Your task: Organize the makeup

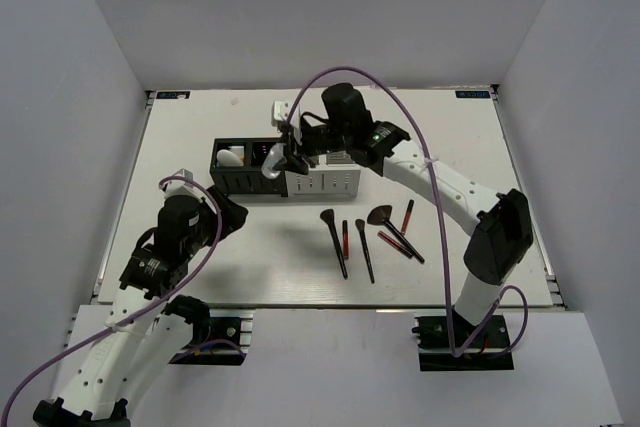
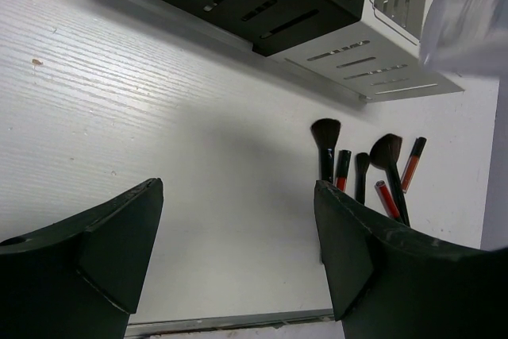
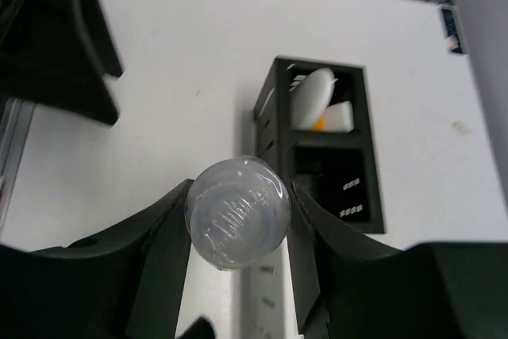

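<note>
Right arm: we see it rise from its base at the near right edge, bend sharply at the elbow and stretch left and away across the worktop [image 1: 200, 277], so that its wrist hangs over the two slotted boxes. The right tool [image 3: 240, 196] is clamped on the small clear bottle [image 3: 238, 216]; in the wrist view both fingers [image 3: 171, 228] press the bottle's rounded sides and we look at it end-on. In the top view the bottle sits above the right compartment of the black box [image 1: 240, 179]; we cannot tell whether it touches either box. A white oval [image 3: 313, 94] lies in the left compartment of the black box, with a scrap of orange showing at its edge, too hidden to identify. Left arm: it is folded low at the near left, forearm angled away and to the right, wrist camera looking across the worktop. The left tool [image 2: 238, 236] stands with its fingers wide apart, nothing between them, above bare worktop and well apart from the boxes. Between the arms, on the near side of the white box, three black brushes [image 1: 334, 239] and three thin red sticks [image 1: 345, 237] lie loose on the worktop in a rough fan, some touching or crossing.
</note>
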### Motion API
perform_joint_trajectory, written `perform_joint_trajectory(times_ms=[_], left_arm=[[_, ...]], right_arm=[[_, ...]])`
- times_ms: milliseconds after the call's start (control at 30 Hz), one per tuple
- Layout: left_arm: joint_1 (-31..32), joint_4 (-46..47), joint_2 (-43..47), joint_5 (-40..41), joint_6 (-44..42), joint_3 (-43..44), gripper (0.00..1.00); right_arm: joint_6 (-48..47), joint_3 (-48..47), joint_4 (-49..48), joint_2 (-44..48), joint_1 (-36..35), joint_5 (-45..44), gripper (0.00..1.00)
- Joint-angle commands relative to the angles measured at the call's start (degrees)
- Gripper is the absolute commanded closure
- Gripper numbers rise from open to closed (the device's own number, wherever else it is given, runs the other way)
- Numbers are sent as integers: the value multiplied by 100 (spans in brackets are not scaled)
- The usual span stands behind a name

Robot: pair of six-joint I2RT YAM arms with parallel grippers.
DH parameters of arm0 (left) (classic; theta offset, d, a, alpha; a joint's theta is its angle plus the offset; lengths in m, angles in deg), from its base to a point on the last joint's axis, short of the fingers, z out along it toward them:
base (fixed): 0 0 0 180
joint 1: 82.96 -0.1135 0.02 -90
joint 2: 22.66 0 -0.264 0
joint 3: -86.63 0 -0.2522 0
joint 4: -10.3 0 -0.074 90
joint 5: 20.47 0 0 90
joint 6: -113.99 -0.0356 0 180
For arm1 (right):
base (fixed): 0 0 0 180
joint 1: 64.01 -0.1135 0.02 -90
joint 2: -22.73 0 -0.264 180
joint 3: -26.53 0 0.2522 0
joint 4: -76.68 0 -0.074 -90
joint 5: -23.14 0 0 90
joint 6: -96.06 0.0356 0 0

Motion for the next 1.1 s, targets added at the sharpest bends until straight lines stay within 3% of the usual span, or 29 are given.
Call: perform_joint_trajectory(times_ms=[0,267,467,833,933,1000,1067], left_arm=[[14,48,54,-61,-44,34,14],[14,-57,291,18,62,8,14],[14,-110,291,53,79,43,14],[14,83,37,-61,9,87,14],[14,74,-34,-79,-9,166,14],[14,101,-25,-88,0,175,14],[14,127,-34,-114,18,157,14]], right_arm=[[606,-467,-873,-391,-6,-433,100],[994,-1337,-1410,-1437,3,-1110,100],[827,-1180,-1753,-1614,12,-1454,100],[581,-836,-1508,-1763,12,-1392,100],[546,-890,-1333,-1860,3,-1497,95],[502,-898,-1305,-1869,12,-1533,83],[484,-881,-1288,-1869,21,-1577,64]])
